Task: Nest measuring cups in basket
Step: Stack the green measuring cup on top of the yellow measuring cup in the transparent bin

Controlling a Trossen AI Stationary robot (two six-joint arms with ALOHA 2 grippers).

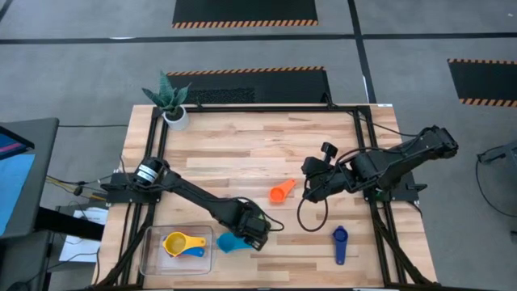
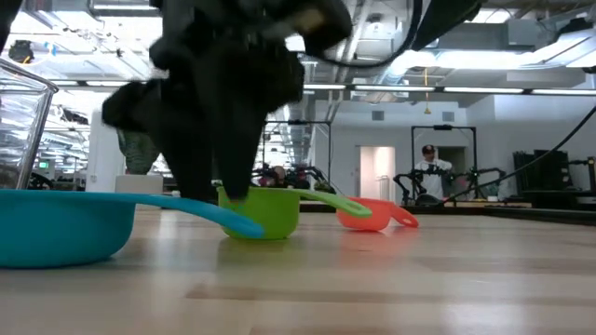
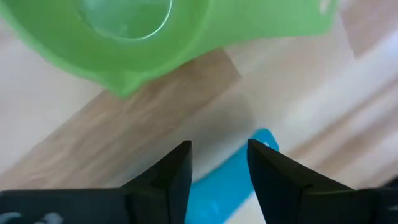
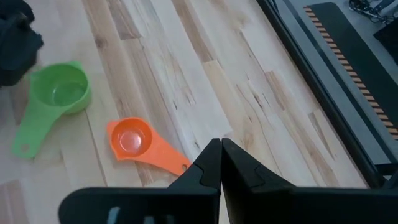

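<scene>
A light blue measuring cup (image 1: 230, 241) rests on the table just right of the clear basket (image 1: 149, 257). Its flat handle (image 3: 227, 180) points toward the green cup (image 3: 124, 37). My left gripper (image 3: 217, 146) points down over that handle, open, one finger on each side of it. The basket holds a yellow cup (image 1: 176, 242) and a blue cup (image 1: 195, 251). A red-orange cup (image 1: 281, 191) lies mid-table and a dark blue cup (image 1: 339, 242) at the near right. My right gripper (image 4: 221, 158) hangs shut above the table, right of the red-orange cup. My left gripper comes from above with its fingers (image 3: 177, 171) astride the light blue cup's handle near its free end (image 3: 264, 138). The handle runs slantwise through the gap. I cannot tell whether the fingers touch it. The cup's bowl (image 2: 56, 228) sits on the table.
A potted plant (image 1: 173, 109) stands at the far left corner. The green cup (image 2: 265, 212) sits upright close beside my left gripper, its handle toward the near right. Bare wood lies across the far half of the table. A person shows in the room beyond.
</scene>
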